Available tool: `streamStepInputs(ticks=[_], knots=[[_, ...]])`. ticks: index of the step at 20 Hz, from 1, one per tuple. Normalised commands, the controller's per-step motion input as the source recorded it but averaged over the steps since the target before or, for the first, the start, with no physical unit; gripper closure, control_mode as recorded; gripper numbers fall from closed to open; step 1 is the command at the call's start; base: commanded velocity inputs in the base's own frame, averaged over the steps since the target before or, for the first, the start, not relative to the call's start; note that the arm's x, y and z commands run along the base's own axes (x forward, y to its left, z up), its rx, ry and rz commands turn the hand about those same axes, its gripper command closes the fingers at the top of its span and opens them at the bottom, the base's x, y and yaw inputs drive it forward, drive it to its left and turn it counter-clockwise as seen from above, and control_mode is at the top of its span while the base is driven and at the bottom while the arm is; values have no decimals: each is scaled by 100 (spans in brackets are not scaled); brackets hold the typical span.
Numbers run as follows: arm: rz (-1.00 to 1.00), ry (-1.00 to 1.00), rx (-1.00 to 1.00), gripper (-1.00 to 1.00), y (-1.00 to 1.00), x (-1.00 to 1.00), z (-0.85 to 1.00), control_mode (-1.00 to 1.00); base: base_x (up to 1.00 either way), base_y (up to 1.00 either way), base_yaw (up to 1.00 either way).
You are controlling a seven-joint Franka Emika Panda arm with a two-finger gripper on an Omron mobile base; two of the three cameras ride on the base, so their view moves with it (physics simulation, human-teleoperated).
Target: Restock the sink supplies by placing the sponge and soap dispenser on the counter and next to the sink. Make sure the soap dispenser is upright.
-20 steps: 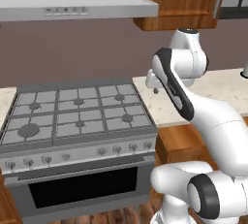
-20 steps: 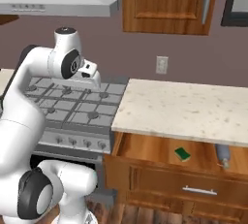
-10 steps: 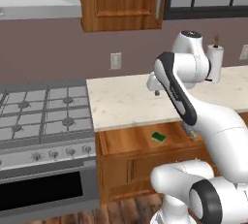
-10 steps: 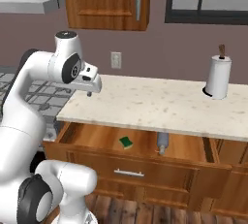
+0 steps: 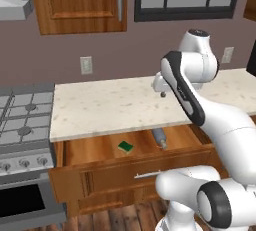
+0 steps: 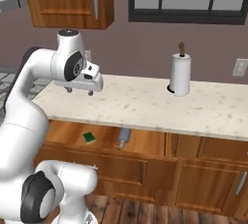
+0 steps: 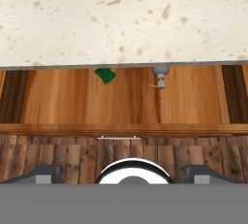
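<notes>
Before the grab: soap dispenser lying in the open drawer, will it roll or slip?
The soap dispenser lies on its side on the drawer's smooth wood floor; its rounded body would probably roll if nudged sideways. The curved surface may slip between flat fingers. The thin nozzle looks too slight to grasp; gripping the body seems safer.

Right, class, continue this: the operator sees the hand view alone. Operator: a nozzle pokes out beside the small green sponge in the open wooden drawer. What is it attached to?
Observer: A rounded grey-blue soap dispenser, lying on its side in the drawer.
Operator: And the gripper?
Observer: The gripper hangs open in front of the beige speckled counter, holding nothing.
Operator: Anything standing on it?
Observer: A white paper-towel roll, upright near the wall.
</notes>
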Motion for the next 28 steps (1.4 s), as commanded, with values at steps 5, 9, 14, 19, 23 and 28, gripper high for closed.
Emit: streamStepInputs(ticks=[5, 9, 14, 19, 23, 28], knots=[[0, 0, 0, -100, 0, 0, 0, 100, -19, 3, 0], [0, 2, 2, -100, -8, 0, -25, -100, 0, 0, 0], [0, 19, 2, -100, -31, 3, -99, -100, 0, 0, 0], [0, 16, 0, -100, -41, 0, -100, -100, 0, 0, 0], [6, 3, 4, -100, -59, 15, -100, -100, 0, 0, 0], [10, 0, 1, -100, -29, 44, -94, -100, 0, 0, 0]])
